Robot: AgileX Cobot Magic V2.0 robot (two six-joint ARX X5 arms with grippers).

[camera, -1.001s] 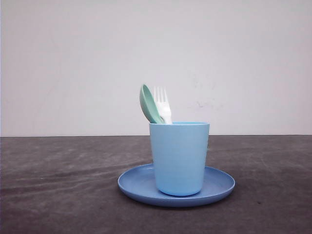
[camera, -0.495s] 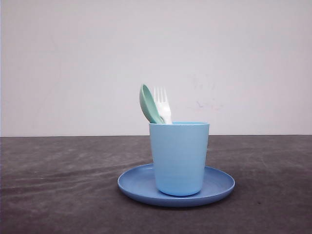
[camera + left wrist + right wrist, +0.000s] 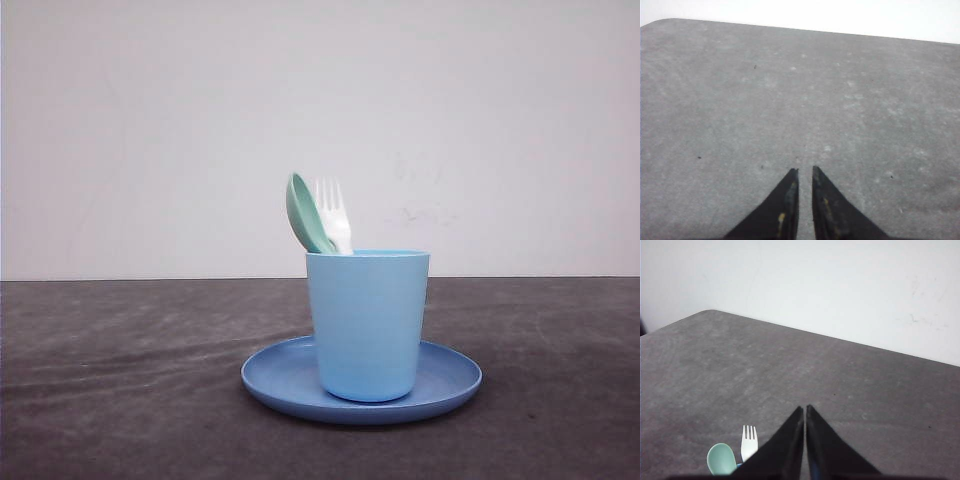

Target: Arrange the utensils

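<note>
The fork (image 3: 333,215) and spoon (image 3: 304,215) stand upright, heads up, inside the cup (image 3: 368,325) on the plate (image 3: 450,385) — long axes near vertical. The right hand (image 3: 805,408) hangs just above them, closed and empty, so it looks the nearer; the left hand (image 3: 805,170), nearly closed, is over bare bench (image 3: 740,100).

Blues, mint and white on mottled grey

We see a light blue cup (image 3: 368,325) on a deeper blue plate (image 3: 450,382), with a mint-green spoon (image 3: 303,215) and a white fork (image 3: 333,215) in it. The table (image 3: 120,380) is dark grey, streaked and mottled with paler patches; in the left wrist view we find it lighter grey, speckled with small dark dots. The wall (image 3: 150,130) is off-white with faint marks. We note black fingers (image 3: 785,210) on the left gripper (image 3: 805,171), flecked with yellowish spots, and plain black on the right gripper (image 3: 804,409).
</note>
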